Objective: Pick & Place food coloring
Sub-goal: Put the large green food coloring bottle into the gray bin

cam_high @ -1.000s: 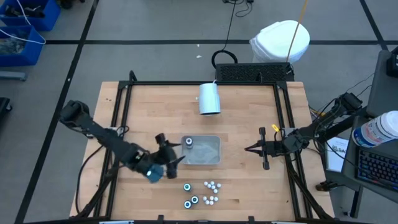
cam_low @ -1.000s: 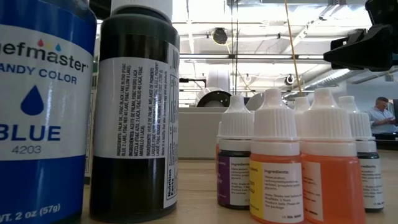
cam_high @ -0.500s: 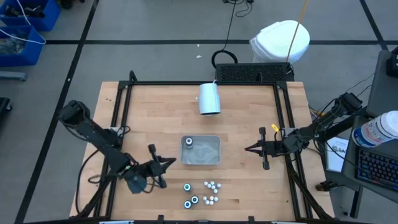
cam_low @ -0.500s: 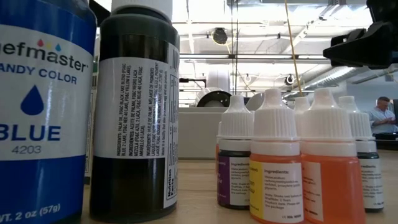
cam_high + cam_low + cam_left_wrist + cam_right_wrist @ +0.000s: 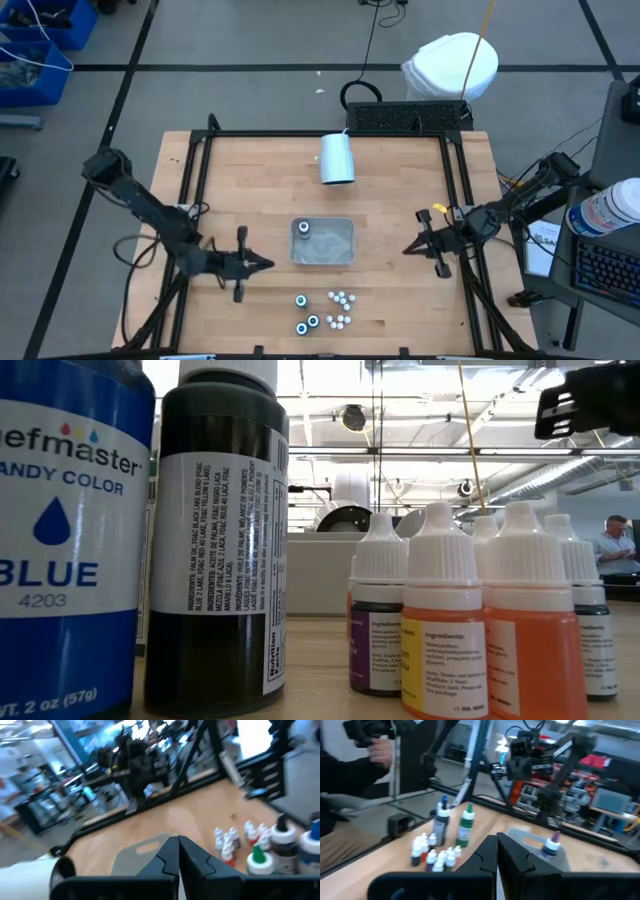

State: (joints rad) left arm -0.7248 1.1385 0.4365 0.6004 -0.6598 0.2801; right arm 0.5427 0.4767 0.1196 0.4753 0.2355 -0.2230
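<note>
One food coloring bottle (image 5: 303,229) stands inside the grey tray (image 5: 340,255) at desk (image 5: 390,190) centre. The remaining bottles (image 5: 325,310) stand clustered just in front of the tray, so most transfers are judged outstanding. Left gripper (image 5: 262,264) hovers beside the tray, fingers pressed together, empty. Right gripper (image 5: 408,249) waits opposite, fingers likewise together.

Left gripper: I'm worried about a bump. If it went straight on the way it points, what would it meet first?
Probably the clear tray. The shut left gripper points at its near wall; its height above the table is unclear.
</note>
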